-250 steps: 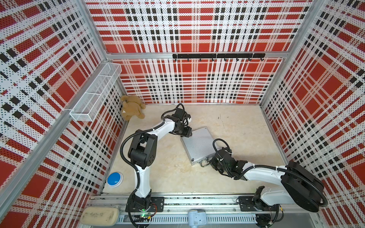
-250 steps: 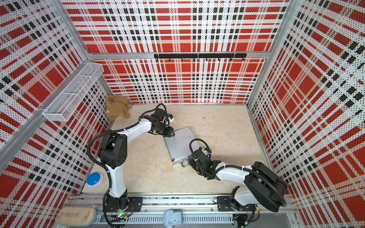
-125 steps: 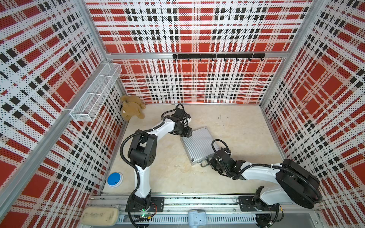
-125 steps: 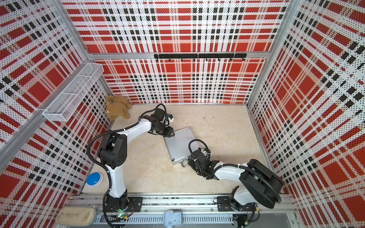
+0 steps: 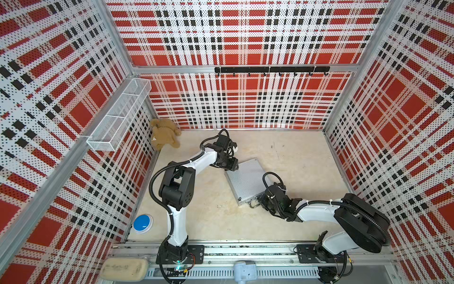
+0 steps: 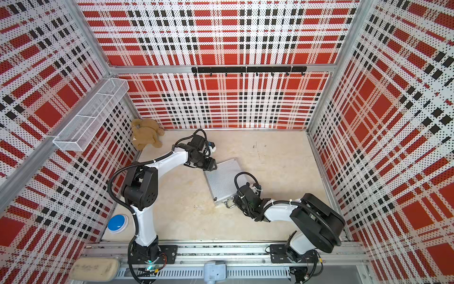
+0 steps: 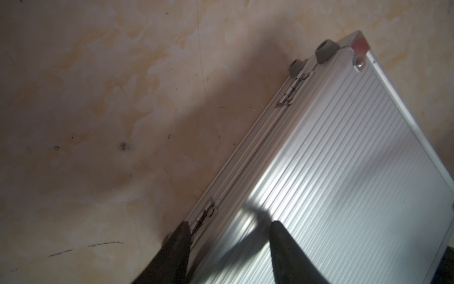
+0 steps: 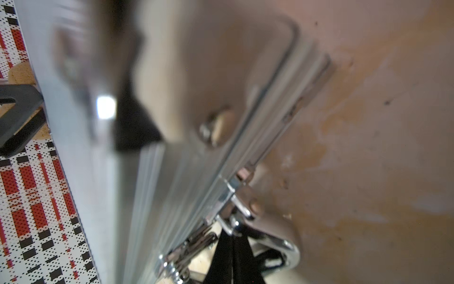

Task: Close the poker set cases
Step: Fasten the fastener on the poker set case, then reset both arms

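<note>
The poker set case (image 5: 245, 179) (image 6: 223, 180) lies flat on the table with its ribbed silver lid up. My left gripper (image 5: 232, 167) (image 6: 211, 167) is at its far hinge corner. In the left wrist view it (image 7: 229, 228) is open; one finger (image 7: 180, 243) sits beside the hinge edge and the other over the lid (image 7: 344, 172). My right gripper (image 5: 261, 200) (image 6: 235, 199) is at the near handle side. In the right wrist view it (image 8: 233, 236) is shut, with its tips against the chrome handle mount, next to the handle (image 8: 288, 247) and a latch (image 8: 186, 248).
A tan teddy bear (image 5: 164, 134) sits in the far left corner. A blue button (image 5: 143, 223) lies near the left wall at the front. A white wire basket (image 5: 120, 115) hangs on the left wall and a black hook rail (image 5: 271, 70) on the back wall.
The right arm has shifted slightly at the case's handle side. The left gripper and the case have stayed in place.
</note>
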You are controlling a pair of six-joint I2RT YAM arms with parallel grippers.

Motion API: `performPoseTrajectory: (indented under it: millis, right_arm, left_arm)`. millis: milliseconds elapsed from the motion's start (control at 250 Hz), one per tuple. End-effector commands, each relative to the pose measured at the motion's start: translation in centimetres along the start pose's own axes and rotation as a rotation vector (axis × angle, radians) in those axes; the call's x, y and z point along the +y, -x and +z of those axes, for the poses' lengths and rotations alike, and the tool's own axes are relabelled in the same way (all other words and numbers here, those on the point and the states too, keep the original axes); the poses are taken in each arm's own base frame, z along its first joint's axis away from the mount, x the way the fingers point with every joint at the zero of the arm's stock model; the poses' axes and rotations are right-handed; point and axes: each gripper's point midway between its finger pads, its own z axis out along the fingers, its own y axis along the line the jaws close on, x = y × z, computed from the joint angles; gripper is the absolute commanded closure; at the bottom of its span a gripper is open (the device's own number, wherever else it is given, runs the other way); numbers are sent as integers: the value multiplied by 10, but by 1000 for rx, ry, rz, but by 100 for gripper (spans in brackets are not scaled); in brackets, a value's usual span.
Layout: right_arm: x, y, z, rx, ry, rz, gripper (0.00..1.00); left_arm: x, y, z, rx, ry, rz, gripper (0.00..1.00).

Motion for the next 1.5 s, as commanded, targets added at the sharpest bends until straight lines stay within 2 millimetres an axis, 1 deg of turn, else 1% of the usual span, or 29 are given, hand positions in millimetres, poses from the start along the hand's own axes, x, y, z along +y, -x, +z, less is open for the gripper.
performPoseTrajectory:
  millis: [0,68,192,288,368,496,576,648,716,812,1020,1149,1245,1273,1281,1289,1405,1497]
  right_arm:
    - [25,4,6,-1,82,13,93]
    - [28,2,7,8,90,13,93]
    - [26,-1,6,28,89,15,91]
    - [19,-5,-2,50,58,22,86]
    - [15,-8,-13,74,26,19,79]
    - [6,-11,-36,108,-58,-41,67]
    - [4,-8,-52,117,-97,-90,60]
    - [6,-2,-61,129,-102,-124,54]
    - [10,8,-67,131,-108,-163,50]
    - [16,30,-72,120,-117,-223,45]
    - [40,76,-68,114,-103,-341,38]
    - [60,104,-63,68,-91,-450,25]
    - [69,128,-61,13,-109,-540,16]
    - [71,134,-61,-5,-115,-568,13]
    - [73,137,-61,-13,-117,-576,12]
    - [73,139,-61,-18,-120,-585,11]
    - [75,170,-64,-100,-161,-691,0]
    - [74,194,-70,-180,-183,-751,0]
  left_arm:
    - [7,-39,7,136,21,-28,47]
    - [8,-40,7,136,24,-31,47]
    - [9,-39,5,133,24,-35,46]
    - [10,-35,2,122,23,-40,41]
    - [7,-30,-1,109,17,-41,34]
    - [3,-18,-15,69,18,-41,24]
    - [0,-12,-26,41,22,-39,21]
    - [-1,-9,-36,22,31,-43,18]
    - [-2,-8,-46,-1,38,-50,16]
    - [-4,-8,-58,-34,42,-70,14]
    - [-3,-15,-80,-108,31,-137,11]
    - [5,-22,-98,-193,57,-162,7]
    - [20,-28,-114,-273,104,-181,1]
    - [20,-30,-118,-296,110,-177,0]
    - [29,-31,-121,-307,123,-194,1]
    - [32,-31,-123,-316,128,-201,1]
    - [63,-47,-142,-414,191,-258,1]
    - [87,-63,-153,-470,250,-286,1]
